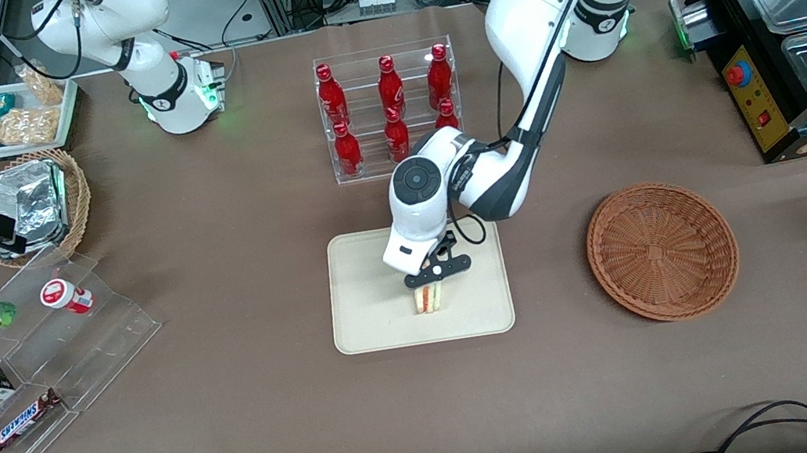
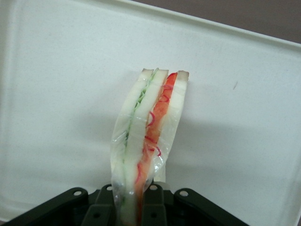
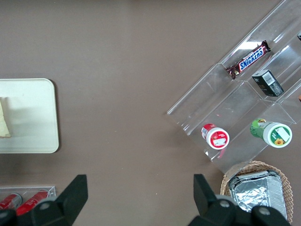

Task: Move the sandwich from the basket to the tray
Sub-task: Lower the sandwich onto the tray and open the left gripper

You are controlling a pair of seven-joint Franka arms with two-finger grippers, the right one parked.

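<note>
gripper: the gripper (image 1: pixel 433 282) hangs over the tray, near the middle of the front view, its 2 fingers pinching the sandwich at the top edge

sandwich: the sandwich (image 1: pixel 428 299) stands on its edge in the tray, directly under the gripper; in the left wrist view the sandwich (image 2: pixel 148 136) runs straight out from between the fingers, with its bread and filling layers seen edge-on

contact: I judge that its lower edge rests on the tray floor or is very close to it; the pictures do not settle this

long axis: it runs level along the tray, front to back, so I expect it to stay as it is when it is let go

tray: the tray (image 1: pixel 370 326) shows bare floor on every side of the sandwich; the rim is well apart from it

basket: the basket (image 1: pixel 662 250) lies toward the working arm's end of the table, at the right of the front view, with nothing in it

open room: above the tray nothing stands in the way; the bottle rack (image 1: pixel 391 110), higher in the frame, is well apart

next move: to open the fingers and go straight up seems enough
</note>
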